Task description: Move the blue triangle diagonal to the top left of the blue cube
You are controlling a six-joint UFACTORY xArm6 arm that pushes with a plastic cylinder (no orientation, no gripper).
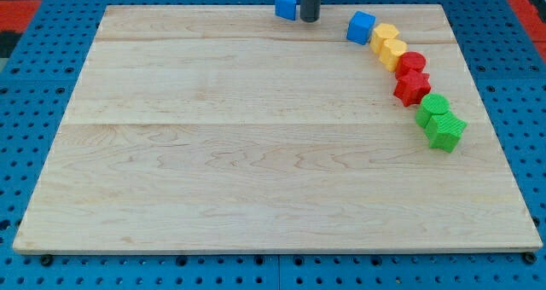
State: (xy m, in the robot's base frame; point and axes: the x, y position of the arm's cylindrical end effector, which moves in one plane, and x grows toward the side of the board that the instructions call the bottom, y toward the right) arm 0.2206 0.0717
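The blue triangle [286, 4] lies at the view's top edge of the wooden board [213, 145], just left of my rod. My tip [309, 20] stands right beside the triangle, on its right, touching or nearly touching it. The blue cube [360, 26] sits to the right of the tip, a little lower in the view. The triangle is up and to the left of the cube, with the tip between them.
A curved row of blocks runs down from the blue cube: a yellow block [384, 37], a second yellow block [392, 53], a red block [410, 66], a red star [412, 88], a green block [433, 107] and a green star [444, 130].
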